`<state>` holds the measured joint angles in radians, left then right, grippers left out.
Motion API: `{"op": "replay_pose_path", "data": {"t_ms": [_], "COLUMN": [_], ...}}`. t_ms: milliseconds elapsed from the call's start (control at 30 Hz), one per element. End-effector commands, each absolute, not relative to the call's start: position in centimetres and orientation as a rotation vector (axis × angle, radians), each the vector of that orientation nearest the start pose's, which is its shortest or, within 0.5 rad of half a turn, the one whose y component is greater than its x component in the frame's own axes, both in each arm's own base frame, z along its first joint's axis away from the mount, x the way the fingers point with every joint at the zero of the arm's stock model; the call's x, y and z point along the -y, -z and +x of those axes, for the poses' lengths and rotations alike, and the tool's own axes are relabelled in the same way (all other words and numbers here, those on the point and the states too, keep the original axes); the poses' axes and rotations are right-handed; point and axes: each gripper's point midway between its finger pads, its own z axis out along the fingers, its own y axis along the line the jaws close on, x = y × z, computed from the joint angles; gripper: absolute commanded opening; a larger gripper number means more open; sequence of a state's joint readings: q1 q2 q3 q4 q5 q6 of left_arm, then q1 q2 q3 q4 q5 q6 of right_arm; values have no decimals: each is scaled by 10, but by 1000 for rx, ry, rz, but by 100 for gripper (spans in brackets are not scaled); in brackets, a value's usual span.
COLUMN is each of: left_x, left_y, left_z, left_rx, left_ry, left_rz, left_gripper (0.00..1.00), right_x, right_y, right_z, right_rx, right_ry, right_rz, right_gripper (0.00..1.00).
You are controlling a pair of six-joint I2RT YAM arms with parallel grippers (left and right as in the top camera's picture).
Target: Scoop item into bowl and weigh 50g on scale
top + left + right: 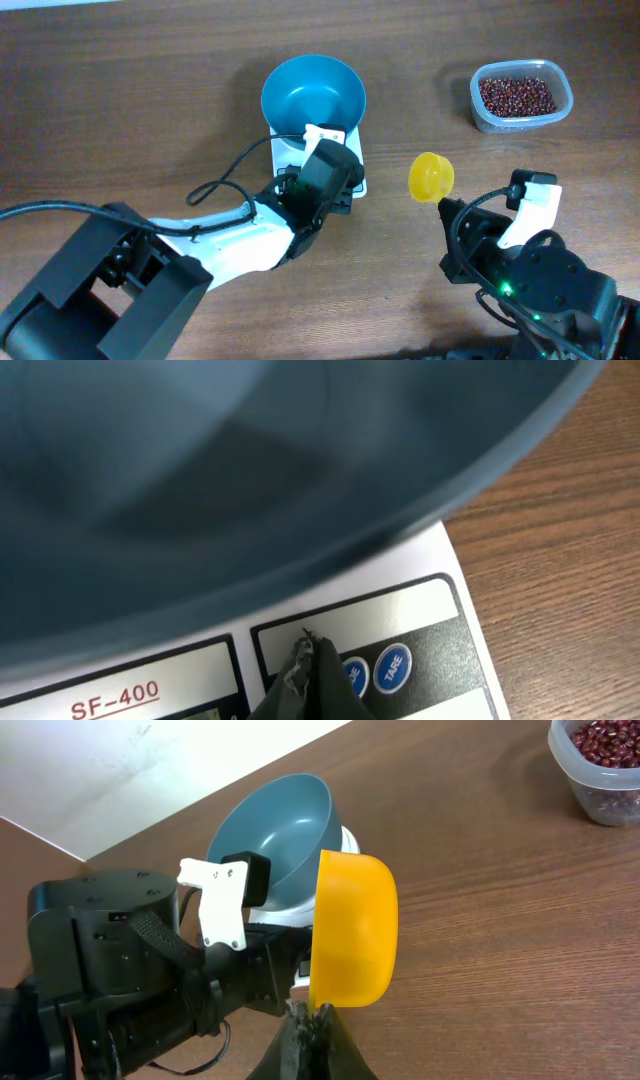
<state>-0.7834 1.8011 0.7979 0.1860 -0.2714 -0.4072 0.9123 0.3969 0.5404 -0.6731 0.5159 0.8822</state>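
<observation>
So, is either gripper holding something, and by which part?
The right gripper holds the yellow scoop by its lower edge; the left gripper, over the scale, holds nothing.

Scale [284,152] mostly beneath bowl [313,95] and left arm [240,245]

The brown wood-grain table [120,90] spans the overhead view. 1 yellow scoop [431,177] shows right of centre, its cup turned on edge, the rounded back facing right in the right wrist view. 1 clear rounded-rectangular tub [520,96] stands far right, well apart from it.
</observation>
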Motion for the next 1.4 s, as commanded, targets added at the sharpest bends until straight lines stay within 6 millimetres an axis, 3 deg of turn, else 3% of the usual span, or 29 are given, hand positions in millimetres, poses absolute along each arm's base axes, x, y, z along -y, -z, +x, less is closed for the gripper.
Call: {"op": "replay_pose_path", "data": {"t_ms": [0, 133, 467, 533, 633, 800, 833, 900, 1033, 1100, 1200, 1367], "left_x": [263, 268, 225, 210, 173, 81, 69, 69, 112, 123, 117, 85], "left_y": [-2, -27, -127, -157, -198, -256, -261, -258, -234, -226, -232, -267], "left_z": [329, 318, 257, 245, 244, 250, 251, 253, 249, 249, 253, 271], "left_rx": [-2388, -2391, -2416, -2362, -2230, -1975, -1950, -1964, -2091, -2127, -2098, -2030], "left_ry": [210, 280, 361, 385, 295, -66, -117, -109, 104, 139, 108, 59], "left_rz": [349, 377, 418, 399, 284, -42, -85, -88, 77, 116, 81, -51], "left_gripper": [0, 0, 0, 0, 0, 0, 0, 0, 0, 0, 0, 0], "right_x": [-105, -106, -104, -100, -98, -88, -90, -93, -79, -69, -51, -61], "right_y": [-207, -207, -201, -194, -193, -199, -204, -216, -241, -249, -258, -246], "right_z": [193, 193, 191, 188, 188, 194, 196, 201, 217, 228, 248, 282], "right_rx": [-2026, -2028, -2051, -2081, -2082, -2028, -2012, -1958, -1805, -1746, -1669, -1750], "right_ry": [-579, -582, -562, -530, -515, -462, -481, -524, -477, -446, -423, -554], "right_rz": [289, 287, 279, 269, 271, 317, 324, 349, 475, 551, 664, 657], "right_gripper": [4, 4, 4, 4, 4, 4, 4, 4, 4, 4, 4, 4]}}
